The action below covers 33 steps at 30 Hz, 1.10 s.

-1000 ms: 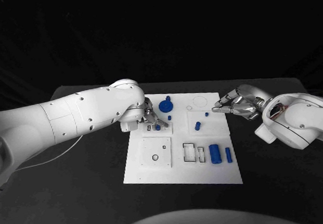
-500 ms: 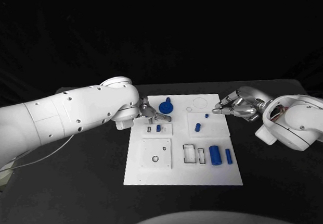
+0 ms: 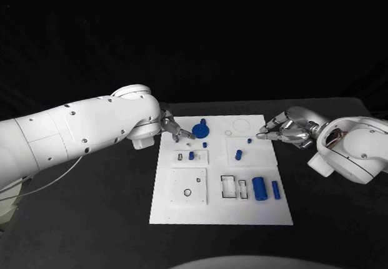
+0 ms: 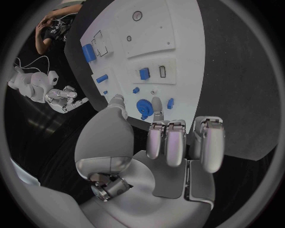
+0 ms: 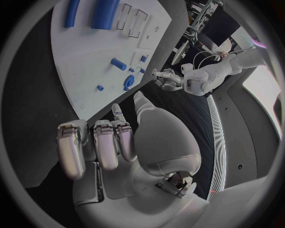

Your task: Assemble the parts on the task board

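Text on my task board (image 3: 219,198): none I can read; black outlines only, no letters or numbers.
Labels on the blue parts (image 3: 259,185): none.
Markings on my arms: none legible.

A black table (image 3: 91,211) spreads beneath everything, its dark surface reaching back to a black backdrop (image 3: 186,41) behind its far edge, while a thin pale cable (image 3: 49,183) trails across the tabletop on the robot's left side.
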### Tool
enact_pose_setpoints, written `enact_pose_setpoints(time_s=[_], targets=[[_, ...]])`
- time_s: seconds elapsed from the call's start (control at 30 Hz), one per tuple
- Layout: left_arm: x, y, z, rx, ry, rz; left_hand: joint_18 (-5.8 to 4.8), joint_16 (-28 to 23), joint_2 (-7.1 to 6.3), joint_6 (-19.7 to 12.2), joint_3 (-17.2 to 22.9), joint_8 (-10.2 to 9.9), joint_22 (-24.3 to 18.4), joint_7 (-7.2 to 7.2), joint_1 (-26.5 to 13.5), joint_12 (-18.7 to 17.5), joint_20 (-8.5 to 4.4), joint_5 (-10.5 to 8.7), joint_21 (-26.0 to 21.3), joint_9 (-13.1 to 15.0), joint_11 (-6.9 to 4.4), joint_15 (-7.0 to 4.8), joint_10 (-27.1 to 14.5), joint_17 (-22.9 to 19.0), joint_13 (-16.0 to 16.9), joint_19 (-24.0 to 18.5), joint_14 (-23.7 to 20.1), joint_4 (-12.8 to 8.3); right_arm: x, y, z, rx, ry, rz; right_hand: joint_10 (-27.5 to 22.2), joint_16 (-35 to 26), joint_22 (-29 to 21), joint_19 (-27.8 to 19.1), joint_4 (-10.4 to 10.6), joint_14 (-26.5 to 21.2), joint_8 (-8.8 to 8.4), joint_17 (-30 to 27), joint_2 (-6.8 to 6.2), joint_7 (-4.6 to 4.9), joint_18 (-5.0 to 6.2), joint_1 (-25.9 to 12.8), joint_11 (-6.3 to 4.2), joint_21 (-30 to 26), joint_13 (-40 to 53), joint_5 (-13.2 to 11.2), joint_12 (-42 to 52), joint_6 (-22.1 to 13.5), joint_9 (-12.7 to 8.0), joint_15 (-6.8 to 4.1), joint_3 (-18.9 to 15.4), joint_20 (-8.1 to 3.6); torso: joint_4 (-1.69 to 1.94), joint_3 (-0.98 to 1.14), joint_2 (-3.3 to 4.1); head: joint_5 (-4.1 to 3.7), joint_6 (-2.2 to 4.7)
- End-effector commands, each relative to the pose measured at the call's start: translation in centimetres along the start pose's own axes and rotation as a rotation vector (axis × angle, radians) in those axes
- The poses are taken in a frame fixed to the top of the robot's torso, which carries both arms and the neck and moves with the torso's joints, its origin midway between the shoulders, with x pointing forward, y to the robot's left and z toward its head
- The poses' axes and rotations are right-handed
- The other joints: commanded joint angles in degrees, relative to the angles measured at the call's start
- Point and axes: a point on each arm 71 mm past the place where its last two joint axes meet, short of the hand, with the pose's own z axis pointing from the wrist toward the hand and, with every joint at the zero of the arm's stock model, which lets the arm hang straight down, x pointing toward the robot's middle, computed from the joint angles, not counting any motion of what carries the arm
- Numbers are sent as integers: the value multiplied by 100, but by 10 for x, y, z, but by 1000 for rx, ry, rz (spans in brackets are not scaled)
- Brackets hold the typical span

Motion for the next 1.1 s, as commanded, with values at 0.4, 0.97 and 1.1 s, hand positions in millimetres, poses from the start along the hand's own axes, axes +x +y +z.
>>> enact_pose_setpoints(time_s=[0.4, 0.97, 1.1], targets=[[-20, 14, 19, -71, -45, 17, -43, 15, 270, 51, 227, -89, 1510, -60, 247, -4, -42, 214, 14, -2, -52, -70, 615, 1510, 1508, 582, 607, -4, 3, 1, 0, -7, 13, -6, 600, 23, 1510, 600, 18, 608, -9, 1510, 42, 22, -38, 0, 28, 26, 1508, -13, -18, 15, 1, 48, 0, 47, -9, -5, 9, 24, 27], [-15, 16, 44, -79, -30, 9, -43, 15, 389, 53, 295, -156, 1510, -55, 264, -4, -51, 187, 14, -7, -51, -75, 615, 1510, 1508, 582, 607, -7, 3, 2, 0, -8, 14, -5, 600, 23, 1510, 600, 18, 608, -9, 1510, 42, 22, -38, 0, 28, 26, 1508, -13, -18, 15, 1, 48, 0, 47, -10, -2, 4, 19, 30], [-14, 18, 47, -89, -17, 16, -43, 15, 401, 46, 301, -168, 1510, -53, 265, -4, -52, 177, 14, -9, -49, -74, 615, 1510, 1508, 582, 607, -8, 3, 2, 0, -8, 14, -5, 600, 23, 1510, 600, 18, 608, -9, 1510, 42, 22, -38, 0, 28, 26, 1508, -13, -18, 15, 1, 48, 0, 47, 1, 4, 4, 19, 24]])
